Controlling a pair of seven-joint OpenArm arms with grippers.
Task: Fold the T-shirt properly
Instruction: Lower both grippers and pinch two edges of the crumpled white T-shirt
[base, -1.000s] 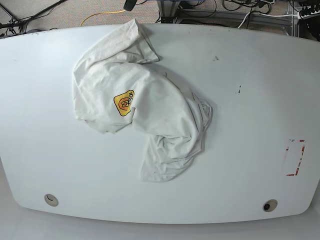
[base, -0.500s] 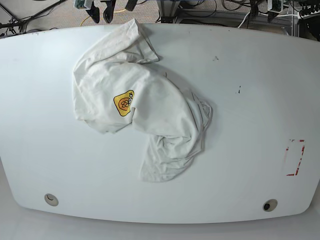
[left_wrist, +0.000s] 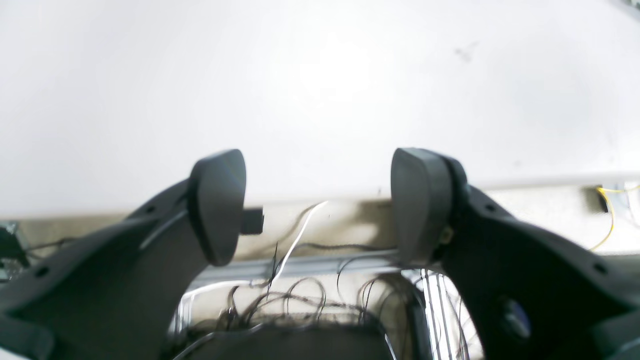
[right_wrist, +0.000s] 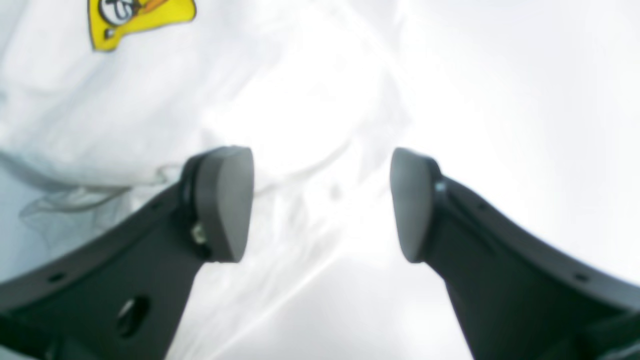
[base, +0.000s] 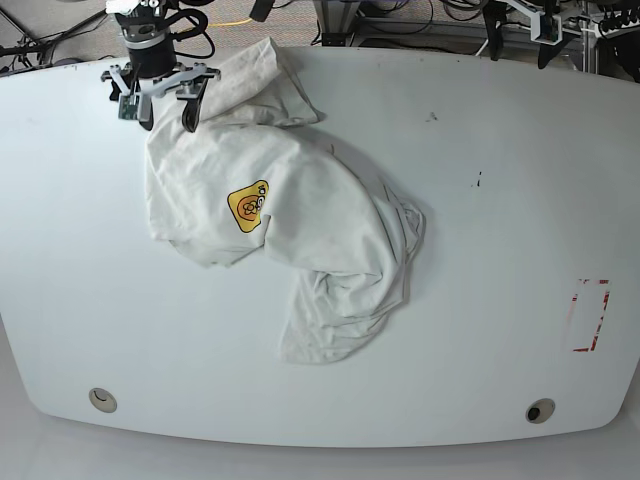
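The white T-shirt (base: 300, 220) lies crumpled on the white table (base: 520, 250), left of centre, with its small yellow-orange logo (base: 249, 206) facing up. My right gripper (base: 166, 120) is open over the shirt's upper left part, near the far table edge. In the right wrist view its open fingers (right_wrist: 320, 205) frame white cloth (right_wrist: 280, 115), with the logo (right_wrist: 135, 15) at the top left. My left gripper (base: 517, 50) is open at the far right edge of the table, away from the shirt. The left wrist view (left_wrist: 320, 205) shows bare table (left_wrist: 300, 90) and the floor with cables beyond its edge.
A red-marked rectangle (base: 590, 315) is on the table's right side. Two round holes (base: 101, 400) (base: 540, 411) sit near the front edge. Small dark marks (base: 478, 181) dot the right half. Cables (left_wrist: 300, 295) lie on the floor beyond the far edge.
Both arms have come into the base view from the far side. The right gripper has come down over the shirt's upper left part. The shirt has not moved.
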